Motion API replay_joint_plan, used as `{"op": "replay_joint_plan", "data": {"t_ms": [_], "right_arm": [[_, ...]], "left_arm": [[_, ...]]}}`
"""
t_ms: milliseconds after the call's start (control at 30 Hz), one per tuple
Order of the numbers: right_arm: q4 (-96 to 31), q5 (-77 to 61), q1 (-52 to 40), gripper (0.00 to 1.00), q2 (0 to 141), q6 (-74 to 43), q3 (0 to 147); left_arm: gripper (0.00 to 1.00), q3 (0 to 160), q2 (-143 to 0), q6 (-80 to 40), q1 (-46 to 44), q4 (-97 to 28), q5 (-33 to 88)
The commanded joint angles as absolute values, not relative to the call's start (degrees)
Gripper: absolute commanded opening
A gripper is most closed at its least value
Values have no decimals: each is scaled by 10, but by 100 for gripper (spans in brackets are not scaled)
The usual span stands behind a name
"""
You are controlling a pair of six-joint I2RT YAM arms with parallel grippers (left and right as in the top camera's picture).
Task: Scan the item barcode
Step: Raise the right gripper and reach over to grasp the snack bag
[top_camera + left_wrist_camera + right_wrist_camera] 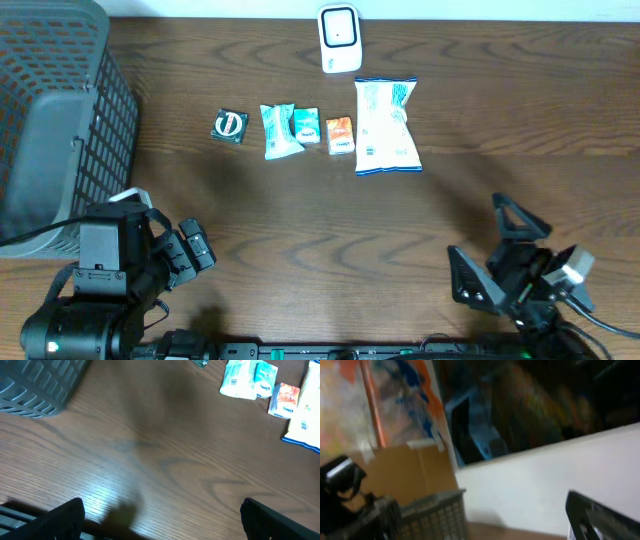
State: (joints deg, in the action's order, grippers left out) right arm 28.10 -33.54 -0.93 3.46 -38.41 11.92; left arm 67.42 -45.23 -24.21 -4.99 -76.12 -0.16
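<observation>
left hand [188, 252] and right hand [490, 247] both spread, holding nothing, at the near side of the table [320, 220]. items lie in a left-right row just below the scanner [339, 38]. small packets [290, 130] are nearer the left hand. big bag [386, 126], long axis running near-far, is nearer the right hand. no barcode legible. right wrist view is blurred and aimed off-table.

Snack packets [280, 130] lie in a row ahead of the left gripper [165, 527], scanner [339, 38] behind them, basket [110, 100] to its left.
</observation>
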Motion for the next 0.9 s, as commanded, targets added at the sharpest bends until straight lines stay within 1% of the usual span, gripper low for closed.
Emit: {"op": "replay_joint_plan", "data": {"t_ms": [0,33,67,133,267,400,500,600,733,867], "right_arm": [[215,-314,-8,99,91,-249,226],[189,-314,-8,99,110,-225,253],[124,-314,-8,99,159,-176,315],[62,-317,-8,99,207,-138,372],[-132,-318,-8,99,343,-36,526],[-294,-316,-9,99,478,16,663],[-404,-309,-9,99,580,31,766],[-486,-274,-27,99,671,31,849],[-567,-247,-68,99,765,46,914],[-585,-248,-94,99,826,46,918]], "left_arm": [[98,672,-453,-245,-51,-763,-5],[98,672,-453,-245,-51,-763,-5],[98,672,-453,-245,-51,-763,-5],[98,672,-453,-245,-51,-763,-5],[98,672,-453,-245,-51,-763,-5],[98,672,-453,-245,-51,-763,-5],[98,672,-453,-245,-51,-763,-5],[98,672,-453,-245,-51,-763,-5],[98,672,-453,-245,-51,-763,-5],[98,672,-453,-245,-51,-763,-5]]}}
